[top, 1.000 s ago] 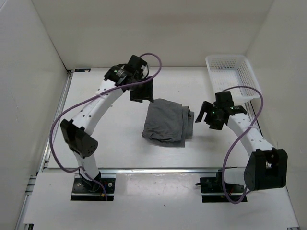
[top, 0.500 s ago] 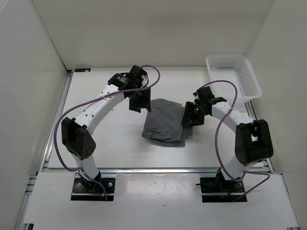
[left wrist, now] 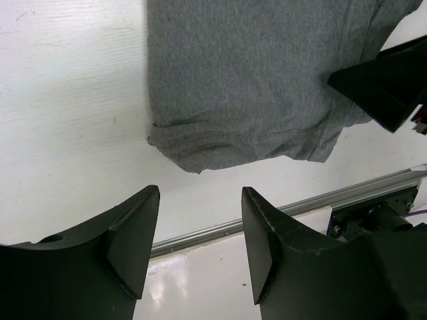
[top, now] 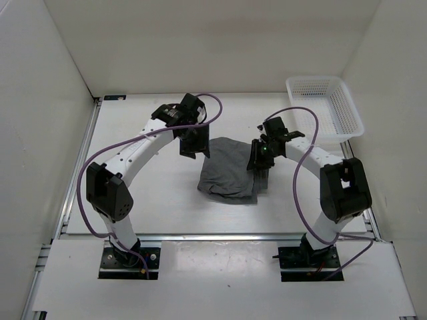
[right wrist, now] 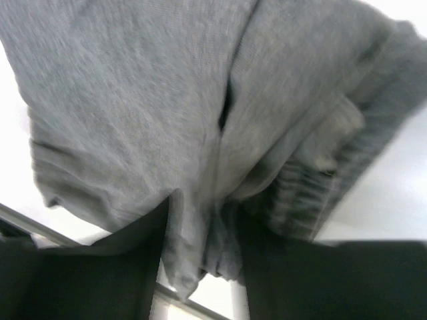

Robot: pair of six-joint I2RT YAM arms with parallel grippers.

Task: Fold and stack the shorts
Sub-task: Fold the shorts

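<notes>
The grey shorts (top: 227,170) lie folded in the middle of the white table. My left gripper (top: 193,143) hovers over their far left corner, open, with nothing between its fingers. In the left wrist view the shorts (left wrist: 253,87) spread beyond the open left gripper (left wrist: 200,200), and a dark part of the right gripper (left wrist: 390,83) reaches in at their right edge. My right gripper (top: 259,160) sits at the shorts' right edge. The right wrist view shows a bunched fold of the shorts (right wrist: 147,100) pinched in the right gripper (right wrist: 203,227).
A white mesh basket (top: 325,107) stands at the back right corner, apart from the shorts. White walls close in the table on the left, right and back. A metal rail (top: 200,237) runs along the near edge.
My right arm has swung left from beside the basket onto the shorts' right edge, and its jaws have closed on the fabric. The left gripper has shifted slightly toward the shorts.
</notes>
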